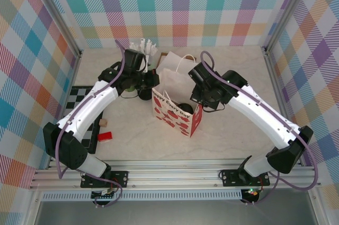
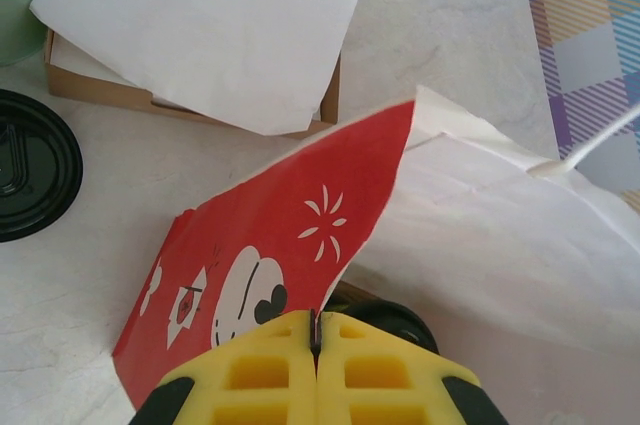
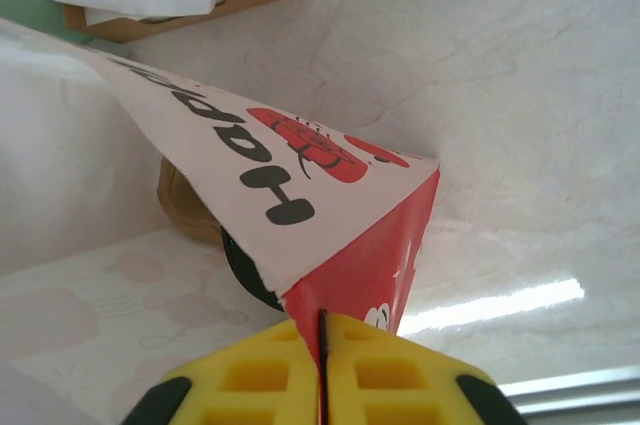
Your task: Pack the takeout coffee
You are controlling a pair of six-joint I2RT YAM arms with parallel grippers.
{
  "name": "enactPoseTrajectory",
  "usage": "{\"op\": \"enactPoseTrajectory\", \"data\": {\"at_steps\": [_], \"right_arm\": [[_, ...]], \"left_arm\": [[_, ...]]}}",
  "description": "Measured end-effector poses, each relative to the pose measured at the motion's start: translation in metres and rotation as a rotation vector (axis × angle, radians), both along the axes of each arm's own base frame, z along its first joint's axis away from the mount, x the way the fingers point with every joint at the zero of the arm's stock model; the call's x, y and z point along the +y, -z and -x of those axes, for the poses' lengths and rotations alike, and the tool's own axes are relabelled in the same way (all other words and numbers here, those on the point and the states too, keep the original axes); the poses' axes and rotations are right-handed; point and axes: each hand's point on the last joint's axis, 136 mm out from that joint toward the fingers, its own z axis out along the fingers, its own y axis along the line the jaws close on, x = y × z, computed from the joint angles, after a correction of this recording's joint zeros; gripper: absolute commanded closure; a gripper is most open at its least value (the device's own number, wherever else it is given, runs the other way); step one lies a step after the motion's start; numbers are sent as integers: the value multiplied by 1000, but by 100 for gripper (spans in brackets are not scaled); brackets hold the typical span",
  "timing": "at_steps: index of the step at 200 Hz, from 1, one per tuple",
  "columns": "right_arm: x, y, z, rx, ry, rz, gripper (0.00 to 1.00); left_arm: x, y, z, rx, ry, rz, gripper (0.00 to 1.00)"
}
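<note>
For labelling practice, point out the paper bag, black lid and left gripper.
paper bag (image 1: pixel 172 115): top external view, front panel.
black lid (image 2: pixel 25 165): left wrist view, top face.
left gripper (image 2: pixel 316 325): left wrist view, between yellow fingertips.

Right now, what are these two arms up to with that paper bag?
Each arm is pinching the top edge of the paper bag, which stands upright on the table. The left gripper is shut on the bag's red side panel, and the right gripper is shut on a corner of the rim. Together they hold the bag's mouth open. A dark round lid shows inside it, apparently the coffee cup, so the coffee looks packed. A loose black lid lies on the table beside the bag.
</note>
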Motion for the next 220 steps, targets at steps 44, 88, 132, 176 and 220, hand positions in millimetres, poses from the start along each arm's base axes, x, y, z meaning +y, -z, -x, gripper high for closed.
{"op": "enactPoseTrajectory", "data": {"at_steps": [44,88,132,176,220], "right_arm": [[0,-5,-26,-37,-64,42,98],[-5,-1,-59,-40,-165,70,98],[-5,-2,-88,-47,-298,71,96],[1,-2,-105,-54,-412,71,92],[4,-2,-114,-49,-459,66,92]], "left_arm": [[1,-1,1,1,-22,-15,100],[2,0,2,18,-68,-21,100],[-6,0,6,37,-129,-11,100],[2,-3,3,33,-225,-7,96],[11,-3,0,24,-279,-26,90]]}}
